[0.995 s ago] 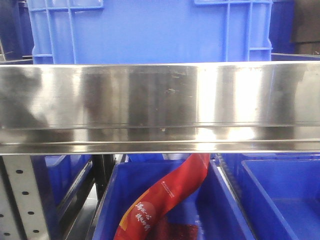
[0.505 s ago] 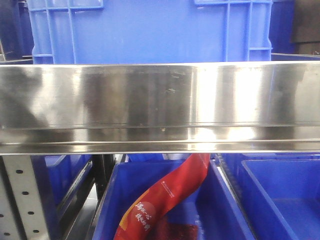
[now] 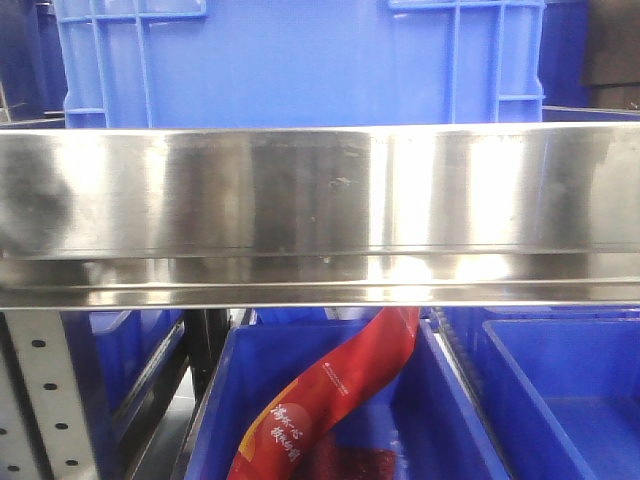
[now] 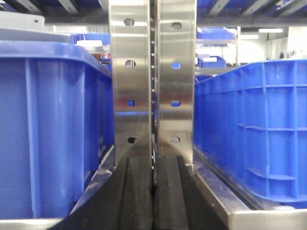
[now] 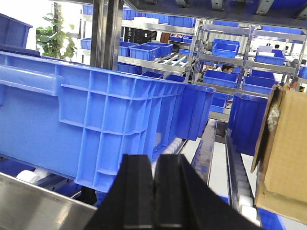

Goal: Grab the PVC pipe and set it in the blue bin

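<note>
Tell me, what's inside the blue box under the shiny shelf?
A red packet with writing leans inside the blue bin. The bin's back rim shows just below the steel shelf; no pipe shows.

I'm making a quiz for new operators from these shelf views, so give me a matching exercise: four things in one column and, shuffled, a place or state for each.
Column one:
1. red packet
2. cardboard box
3. left gripper
4. steel upright

Column two:
A. at the right edge of the right wrist view
B. fingers pressed together, nothing between them
C. leaning in a blue bin below the steel shelf rail
D. standing between two blue crates, straight ahead of the left gripper

Pairs: 1-C, 2-A, 3-B, 4-D
</note>
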